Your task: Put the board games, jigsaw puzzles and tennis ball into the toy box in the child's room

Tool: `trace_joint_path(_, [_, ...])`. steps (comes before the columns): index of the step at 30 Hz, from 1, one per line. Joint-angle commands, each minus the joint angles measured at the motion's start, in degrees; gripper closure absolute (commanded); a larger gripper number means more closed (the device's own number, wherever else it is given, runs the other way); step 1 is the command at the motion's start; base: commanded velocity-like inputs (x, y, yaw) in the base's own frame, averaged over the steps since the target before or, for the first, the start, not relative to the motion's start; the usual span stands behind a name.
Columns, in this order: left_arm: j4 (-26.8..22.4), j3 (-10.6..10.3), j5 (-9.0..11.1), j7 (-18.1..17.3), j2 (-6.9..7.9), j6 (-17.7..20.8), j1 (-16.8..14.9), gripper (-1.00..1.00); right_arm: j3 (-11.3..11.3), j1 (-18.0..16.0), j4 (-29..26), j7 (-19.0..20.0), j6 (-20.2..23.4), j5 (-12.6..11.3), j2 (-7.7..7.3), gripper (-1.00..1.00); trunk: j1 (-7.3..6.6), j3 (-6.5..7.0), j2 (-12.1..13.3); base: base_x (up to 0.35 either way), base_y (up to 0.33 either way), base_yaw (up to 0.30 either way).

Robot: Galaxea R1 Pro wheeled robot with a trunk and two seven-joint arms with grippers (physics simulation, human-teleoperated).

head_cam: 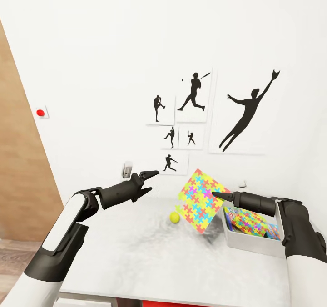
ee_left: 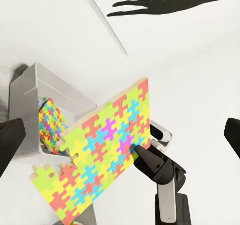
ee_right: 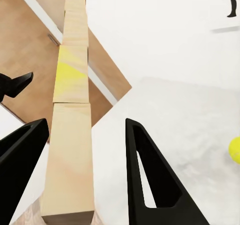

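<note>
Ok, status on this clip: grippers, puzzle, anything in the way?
Right gripper shut on puzzle, held tilted above table, beside toy box. Left gripper open, empty. Ball on table. Path to box clear.

The back wall [head_cam: 136, 39] is plain white and evenly lit, with no strong shadows on it. On this wall hangs a group of white posters with black silhouettes of baseball players: a large one with a jumping catcher [head_cam: 245, 111], one with a batter [head_cam: 194, 93], one with a pitcher [head_cam: 159, 109], and three smaller ones below them [head_cam: 181, 138]. At the left side stands a brown wooden door [head_cam: 20, 161]. Just beside it, on the wall, there is a small white plate with a red round button [head_cam: 41, 112]. A white wall socket [head_cam: 127, 168] sits low on the wall. In the lower left corner a piece of wooden floor [head_cam: 13, 261] is visible.
</note>
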Motion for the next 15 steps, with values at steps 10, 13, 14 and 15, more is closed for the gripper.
trace_joint_path(10, [-0.1,0.0,0.6,0.5,0.03,0.0,0.0,-1.0,-0.4,-0.2,0.3,0.5,1.3,0.6,-0.01,1.0,0.03,0.08,0.0,0.001,0.001,-0.055])
trace_joint_path(13, [0.0,0.0,0.7,0.5,0.04,0.0,0.0,-1.0,-1.6,-0.4,0.5,0.4,3.4,0.7,-0.03,1.0,0.03,0.1,0.0,0.0,0.0,-0.021])
trace_joint_path(14, [0.0,0.0,0.7,0.5,0.04,0.0,0.0,-1.0,-2.3,-0.4,0.5,0.3,4.0,0.7,-0.03,1.0,0.03,0.1,0.0,0.0,0.0,-0.013])
trace_joint_path(15, [0.0,0.0,0.6,0.5,0.04,0.0,0.0,-1.0,-2.9,-0.4,0.6,0.1,4.4,0.8,-0.04,1.0,0.03,0.1,0.0,0.0,0.0,-0.011])
